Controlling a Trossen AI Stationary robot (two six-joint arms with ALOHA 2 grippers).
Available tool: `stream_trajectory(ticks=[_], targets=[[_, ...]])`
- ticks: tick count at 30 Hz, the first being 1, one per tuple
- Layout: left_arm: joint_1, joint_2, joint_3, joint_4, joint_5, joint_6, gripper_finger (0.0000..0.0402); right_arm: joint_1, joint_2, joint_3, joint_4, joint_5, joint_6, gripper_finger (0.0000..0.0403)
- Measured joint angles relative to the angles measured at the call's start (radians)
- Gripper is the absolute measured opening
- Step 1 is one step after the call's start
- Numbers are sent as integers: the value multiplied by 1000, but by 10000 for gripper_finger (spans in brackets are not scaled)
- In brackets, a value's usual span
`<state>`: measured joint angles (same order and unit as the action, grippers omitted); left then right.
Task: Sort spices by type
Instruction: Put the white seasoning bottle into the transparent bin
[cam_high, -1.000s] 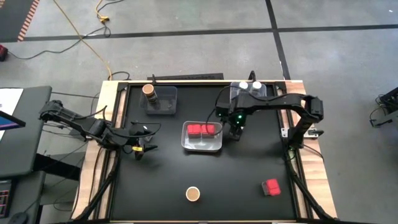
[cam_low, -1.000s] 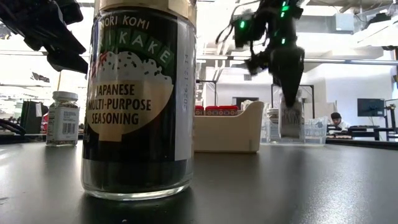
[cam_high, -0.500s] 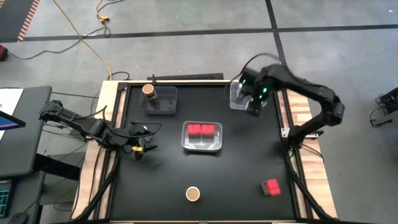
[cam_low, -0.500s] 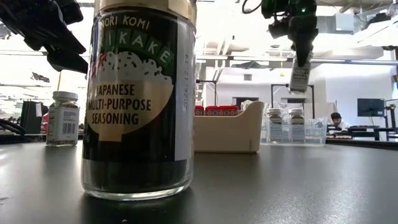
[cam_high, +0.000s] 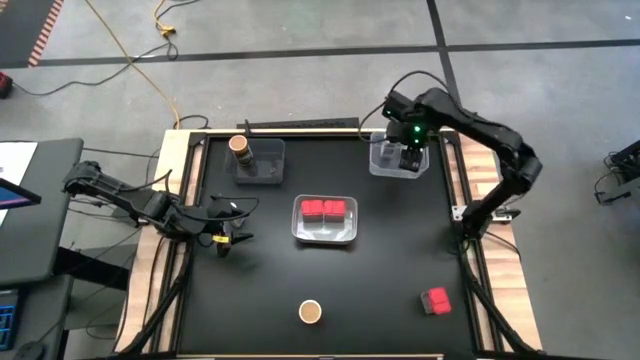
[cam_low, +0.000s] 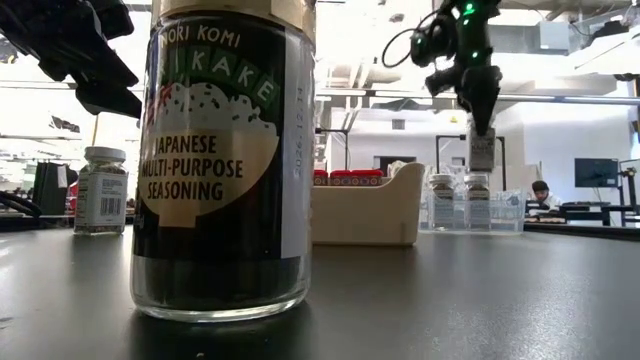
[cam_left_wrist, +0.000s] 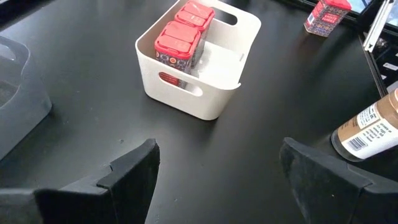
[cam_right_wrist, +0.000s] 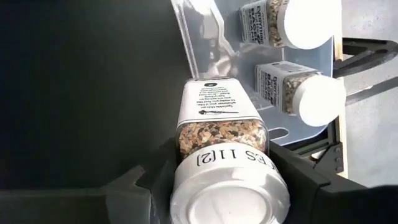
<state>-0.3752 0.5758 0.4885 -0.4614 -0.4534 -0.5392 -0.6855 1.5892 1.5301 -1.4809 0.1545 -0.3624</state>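
My right gripper (cam_high: 408, 155) hangs over the clear tray (cam_high: 378, 165) at the table's far right and is shut on a white-lidded jar (cam_low: 482, 152). Two more white-lidded jars (cam_right_wrist: 305, 22) (cam_right_wrist: 311, 93) stand upright in that tray. Another white-lidded jar (cam_low: 100, 190) stands on the table at the left. Two red containers (cam_high: 325, 209) sit in the white bin (cam_high: 300, 232). A third red container (cam_high: 435, 300) stands near the right corner. One brown-topped jar (cam_high: 240, 146) stands in the far-left clear tray, another (cam_high: 310, 312) at the near edge. My left gripper (cam_left_wrist: 224, 180) waits open at the left. My right gripper pinches the white-lidded jar between its two fingers (cam_right_wrist: 143, 180), just below the lid (cam_right_wrist: 227, 163). The fingers come from above, pointing down. The jar hangs upright below them, lifted clear above the clear tray, its base (cam_low: 482, 168) over the two jars standing there.
The white bin stands mid-table. The far-left clear tray (cam_high: 268, 172) has free room beside its jar. Bare black table lies between the bin and the near edge. Wooden rails frame the table's left and right sides.
My right gripper, still shut on the white-lidded jar, has risen from beside the white bin's right side. It has swung toward the far right corner and now hangs over the clear tray, a little lower than half a second ago. The jar went from near the table to lifted clear.
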Motion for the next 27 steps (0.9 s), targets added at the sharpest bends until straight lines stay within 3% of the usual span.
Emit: stream_trajectory(ticks=[14,27], targets=[[0,0,0,0,0,0,318,-99,68,-55,53,25,-67,222],[0,0,0,-3,0,0,318,-105,66,-167,154,4,-132,222]])
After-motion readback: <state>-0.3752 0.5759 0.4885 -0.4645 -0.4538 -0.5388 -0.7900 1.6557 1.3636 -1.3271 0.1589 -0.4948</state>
